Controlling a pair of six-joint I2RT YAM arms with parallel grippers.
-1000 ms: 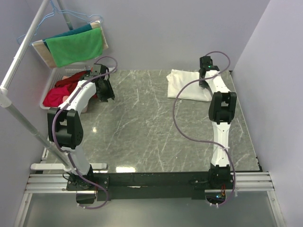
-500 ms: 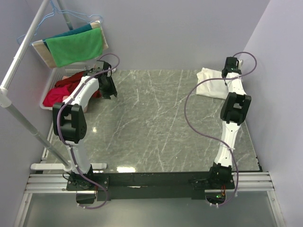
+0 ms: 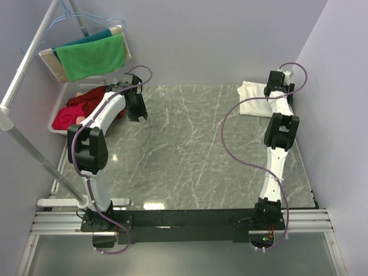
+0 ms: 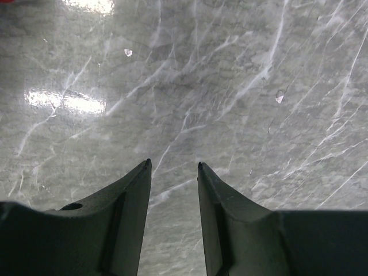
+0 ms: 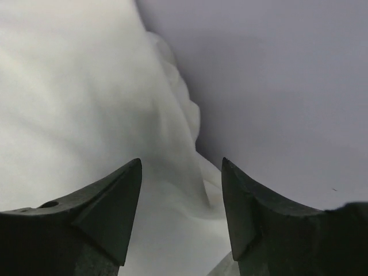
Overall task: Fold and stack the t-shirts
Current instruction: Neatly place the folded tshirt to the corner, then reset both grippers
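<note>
A folded white t-shirt [image 3: 253,104] lies at the table's far right corner, against the back wall. My right gripper [image 3: 275,81] hovers just over its back right edge. In the right wrist view that gripper [image 5: 181,161] is open, its jaws spread wide, with the white t-shirt [image 5: 86,86] lying loose below and the wall behind. My left gripper [image 3: 137,109] hangs over the bare marble at the far left. In the left wrist view it [image 4: 173,163] is open, and only tabletop shows between its fingers.
A white basket [image 3: 62,102] holding red clothing [image 3: 77,109] sits at the far left, close to the left gripper. A green cloth [image 3: 92,57] hangs on a hanger above it. A slanted metal rail [image 3: 26,63] runs along the left side. Walls close in the back and right.
The right gripper carried the t-shirt from mid-back to the far right corner, then opened and let it go. The left gripper drifted a little to the right.
</note>
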